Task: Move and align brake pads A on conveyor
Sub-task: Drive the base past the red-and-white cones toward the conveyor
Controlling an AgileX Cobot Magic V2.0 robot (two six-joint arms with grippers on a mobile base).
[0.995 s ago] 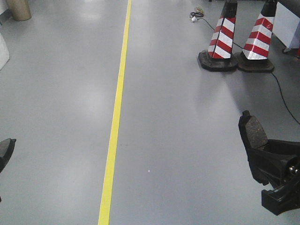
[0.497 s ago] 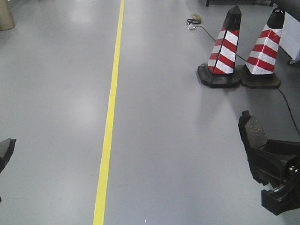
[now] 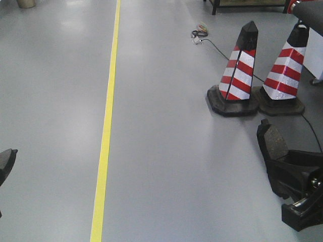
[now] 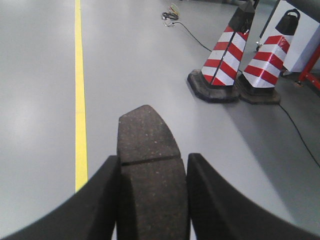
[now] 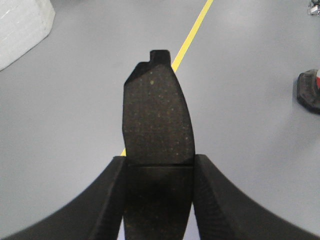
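a grey workshop floor (image 3: 166, 151) with a yellow line (image 3: 104, 136) and two striped cones (image 3: 237, 75), no conveyor in view; each gripper (image 4: 150, 200) clamps one brake pad (image 4: 146, 135), so keep both grips firm in transit.

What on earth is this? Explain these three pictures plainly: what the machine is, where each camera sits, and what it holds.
This is a two-armed robot on a wheeled base, on a grey floor. One camera looks forward: it shows a yellow line, two striped cones and a cable. The other two cameras sit on the wrists and look along each claw. The left claw is shut on a dark brake pad. The right claw grips another pad. No conveyor is in view.
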